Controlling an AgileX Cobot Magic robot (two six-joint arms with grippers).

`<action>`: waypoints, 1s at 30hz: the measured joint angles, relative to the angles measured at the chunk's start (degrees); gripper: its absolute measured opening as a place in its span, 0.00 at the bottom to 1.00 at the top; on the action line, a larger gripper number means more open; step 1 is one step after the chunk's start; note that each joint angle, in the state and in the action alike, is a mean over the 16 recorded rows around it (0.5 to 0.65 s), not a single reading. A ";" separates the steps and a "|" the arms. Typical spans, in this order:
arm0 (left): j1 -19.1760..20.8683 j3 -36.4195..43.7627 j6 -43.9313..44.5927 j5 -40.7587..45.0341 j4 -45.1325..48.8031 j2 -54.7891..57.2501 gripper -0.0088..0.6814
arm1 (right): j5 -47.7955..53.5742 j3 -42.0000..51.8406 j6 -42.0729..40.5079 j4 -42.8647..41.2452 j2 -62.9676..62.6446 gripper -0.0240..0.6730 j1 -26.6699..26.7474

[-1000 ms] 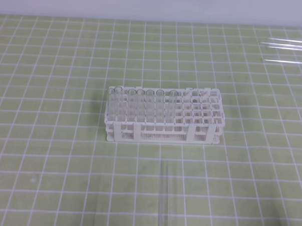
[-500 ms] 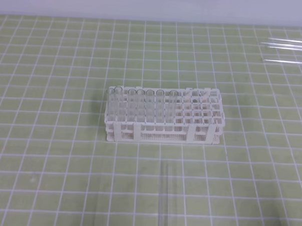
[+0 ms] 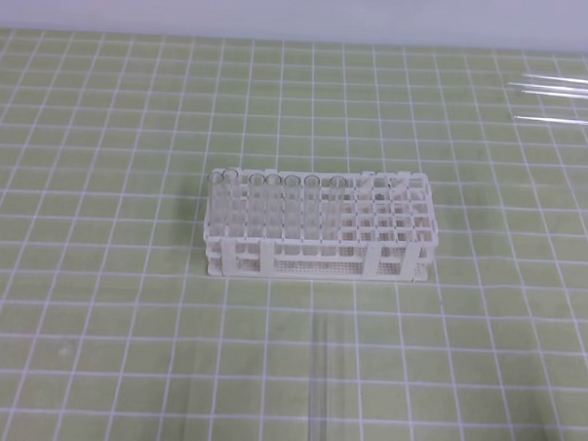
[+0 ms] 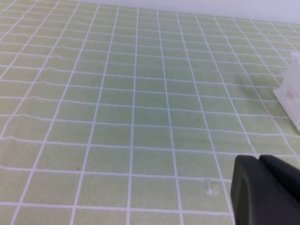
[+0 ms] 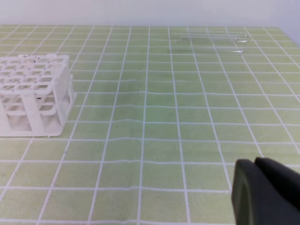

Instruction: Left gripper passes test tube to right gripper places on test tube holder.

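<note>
Looking down, I see the test tube holder (image 3: 319, 226) mid-worktop (image 3: 95, 300) with tubes standing in its left columns, and one test tube (image 3: 318, 388) lying flat just in front of it. Both hands are clenched, gripping nothing — left hand (image 4: 258, 161), right hand (image 5: 255, 164).

left gripper (image 4: 260, 161) and right gripper (image 5: 257, 165) both closed, holding nothing.
</note>
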 joint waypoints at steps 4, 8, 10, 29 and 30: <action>-0.01 0.09 -0.74 -0.12 -0.23 -0.24 0.01 | 0.00 0.00 0.00 0.00 0.00 0.01 0.00; -0.03 0.23 -1.48 -0.49 -0.61 -0.60 0.01 | 0.00 0.00 0.00 0.00 0.00 0.01 0.00; -0.03 0.23 -1.74 -0.72 -0.92 -0.60 0.01 | 0.00 0.00 0.00 0.00 0.00 0.01 0.00; -0.01 0.05 -14.33 -16.28 -6.43 -0.24 0.01 | 0.00 0.00 0.00 0.00 0.00 0.01 0.00; -0.01 0.05 -15.04 -17.31 -6.65 -0.24 0.01 | 0.00 0.00 0.00 0.00 0.00 0.01 0.00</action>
